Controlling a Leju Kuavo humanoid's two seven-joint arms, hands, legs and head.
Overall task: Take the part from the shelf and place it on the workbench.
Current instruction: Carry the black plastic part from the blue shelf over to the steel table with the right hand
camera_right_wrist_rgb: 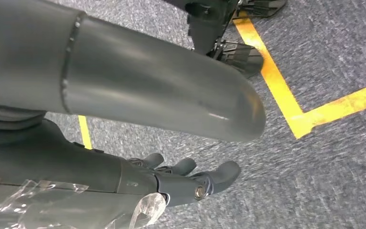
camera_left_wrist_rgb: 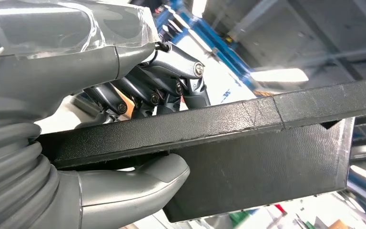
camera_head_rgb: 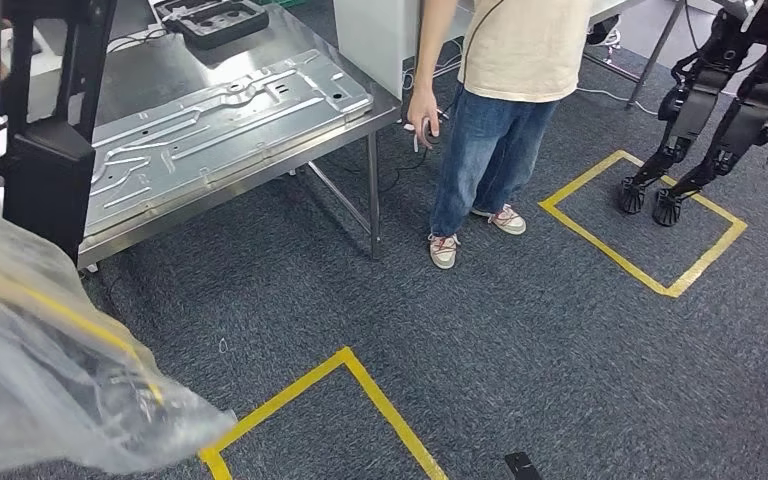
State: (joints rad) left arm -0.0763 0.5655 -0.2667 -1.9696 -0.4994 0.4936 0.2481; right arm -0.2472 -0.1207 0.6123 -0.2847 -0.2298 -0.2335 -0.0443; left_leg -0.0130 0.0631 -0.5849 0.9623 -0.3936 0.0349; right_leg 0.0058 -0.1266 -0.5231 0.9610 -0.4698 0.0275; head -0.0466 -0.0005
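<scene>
left hand (camera_left_wrist_rgb: 138,143) grips black part (camera_left_wrist_rgb: 248,143), edges cropped | right hand (camera_right_wrist_rgb: 181,179) seemingly empty, fingers apart

black textured part (camera_left_wrist_rgb: 248,157), grey carpet (camera_head_rgb: 520,340), yellow floor tape (camera_head_rgb: 380,400), silver workbench (camera_head_rgb: 160,90)

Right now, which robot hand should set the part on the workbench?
Left. The left robot hand already grips the black part; the right robot hand hangs empty over the carpet. The workbench lies ahead-left.

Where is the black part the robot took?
The black part is in the left hand in the left wrist view, thumb under its edge and dark fingers behind it, not yet on the workbench.
</scene>
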